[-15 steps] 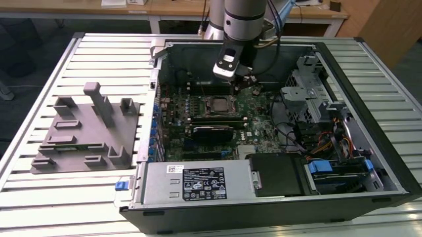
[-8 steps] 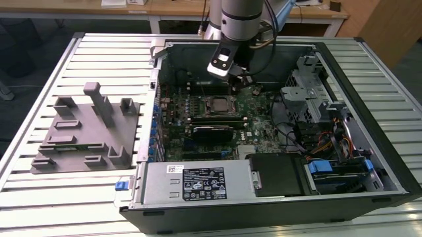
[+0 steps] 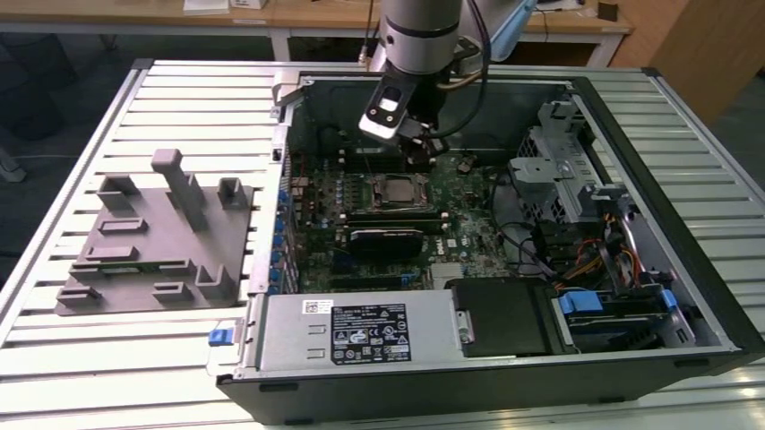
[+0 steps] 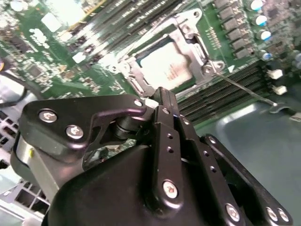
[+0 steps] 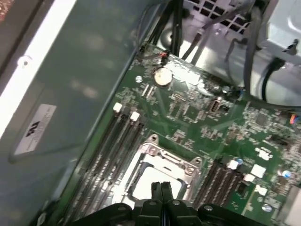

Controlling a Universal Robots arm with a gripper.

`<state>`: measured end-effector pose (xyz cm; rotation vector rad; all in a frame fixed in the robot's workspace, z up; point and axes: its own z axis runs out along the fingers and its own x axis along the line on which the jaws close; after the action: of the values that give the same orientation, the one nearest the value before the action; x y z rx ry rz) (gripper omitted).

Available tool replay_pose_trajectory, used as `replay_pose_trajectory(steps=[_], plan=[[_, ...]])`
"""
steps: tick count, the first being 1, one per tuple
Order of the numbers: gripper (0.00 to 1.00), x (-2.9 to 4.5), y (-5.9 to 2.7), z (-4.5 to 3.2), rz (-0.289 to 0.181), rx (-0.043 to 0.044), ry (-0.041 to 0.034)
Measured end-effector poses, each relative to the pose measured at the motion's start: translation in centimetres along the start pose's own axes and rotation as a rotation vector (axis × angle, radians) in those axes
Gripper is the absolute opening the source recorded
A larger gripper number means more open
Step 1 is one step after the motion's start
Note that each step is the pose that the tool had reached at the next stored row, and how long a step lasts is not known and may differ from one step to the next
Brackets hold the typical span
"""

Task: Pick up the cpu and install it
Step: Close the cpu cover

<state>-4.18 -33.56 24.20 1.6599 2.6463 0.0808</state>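
The cpu (image 4: 164, 68) is a pale silver square lying flat inside the metal-framed socket (image 4: 195, 35) on the green motherboard. It also appears in the first wrist view (image 5: 143, 186) and in the exterior view (image 3: 397, 190). My gripper (image 5: 162, 188) hovers just above the socket's edge, its two black fingers pressed together with nothing between them. In the second wrist view the gripper (image 4: 168, 100) ends right beside the socket frame. In the exterior view the gripper (image 3: 413, 154) hangs over the back part of the board, behind the socket. A thin wire lever (image 4: 244, 89) runs out from the socket's corner.
The open computer case (image 3: 669, 134) walls in the board on all sides. Memory slots (image 5: 120, 141) flank the socket. A power supply (image 3: 358, 331) and drive bays (image 3: 597, 224) fill the near and right-hand parts. A grey moulded tray (image 3: 156, 242) lies outside, on the exterior view's left.
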Motion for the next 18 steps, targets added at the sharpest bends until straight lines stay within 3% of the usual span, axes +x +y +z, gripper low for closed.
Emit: replay_pose_trajectory(steps=[2,7,18], plan=[[0.11,0.00,0.00,0.03,0.002,0.0042,0.0150],[0.11,-0.28,-0.37,0.52,0.012,0.0043,0.0152],[0.11,0.29,-1.96,1.79,0.013,0.0045,0.0149]])
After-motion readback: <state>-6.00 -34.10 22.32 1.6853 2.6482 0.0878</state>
